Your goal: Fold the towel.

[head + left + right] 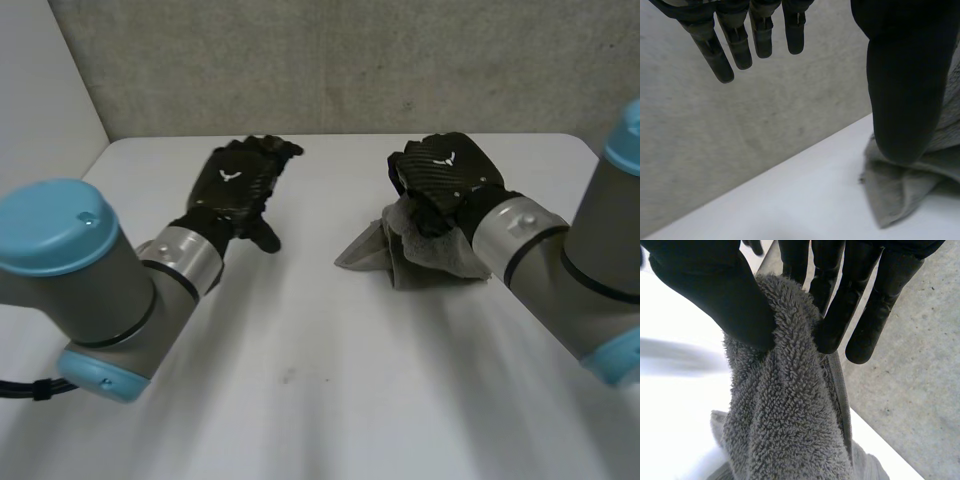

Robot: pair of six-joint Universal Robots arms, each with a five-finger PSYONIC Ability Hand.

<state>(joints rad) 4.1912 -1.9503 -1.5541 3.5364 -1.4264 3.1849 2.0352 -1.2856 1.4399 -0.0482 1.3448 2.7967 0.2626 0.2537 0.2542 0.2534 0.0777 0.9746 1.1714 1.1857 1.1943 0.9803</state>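
Right hand pinches a bunched part of the grey towel between thumb and fingers, probably to lift it off the table and spread it out. Left hand hovers well apart, fingers straight, holding nothing.

In front of me a white tabletop runs back to a rough grey concrete wall along its far edge. A plain pale wall stands by its far left corner.
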